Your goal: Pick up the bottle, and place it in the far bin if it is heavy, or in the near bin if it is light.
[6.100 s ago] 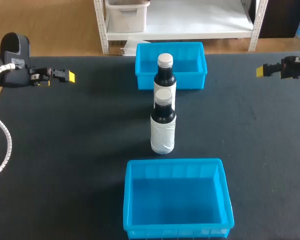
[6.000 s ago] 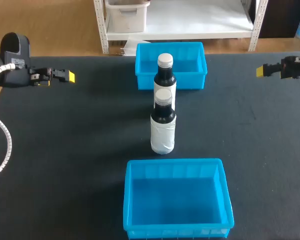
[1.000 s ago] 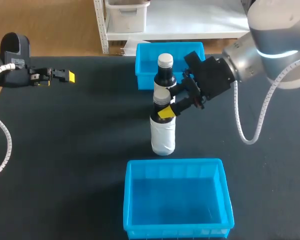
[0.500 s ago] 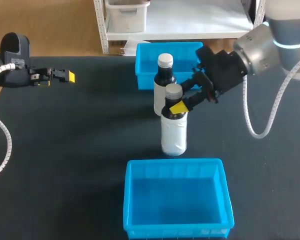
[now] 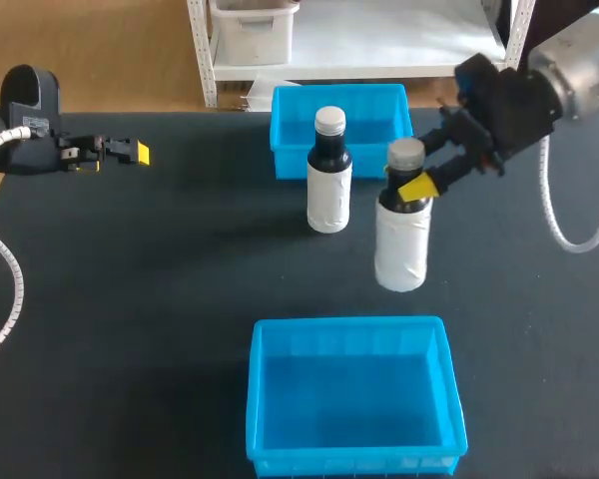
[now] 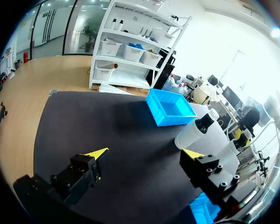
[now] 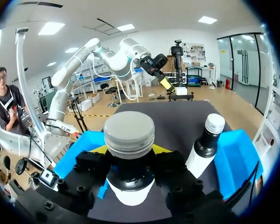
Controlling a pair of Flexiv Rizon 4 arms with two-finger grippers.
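In the right wrist view both fingers of the right gripper [image 7: 130, 156] clamp the neck of the bottle [image 7: 129, 135] (the head view shows only one yellow tip). The bottle is upright between the far bin [image 5: 292, 160] and the near bin [image 5: 349, 461], in neither, to the right of a second bottle [image 5: 328, 190]. The left gripper [image 6: 144, 153] is spread, at the far left.

A dark, grey-capped bottle [image 5: 401, 239] with a white label around its lower body stands upright right of centre, gripped at the neck by the right gripper [image 5: 408, 189]; its base seems clear of the table. To its left and a little farther, apart from it, a matching white-capped bottle [image 5: 328, 180] stands upright on the table just in front of the far blue plastic bin [image 5: 290, 152]. The near blue plastic bin [image 5: 256, 399], open and rectangular, sits at the near edge, near and left of the held bottle.
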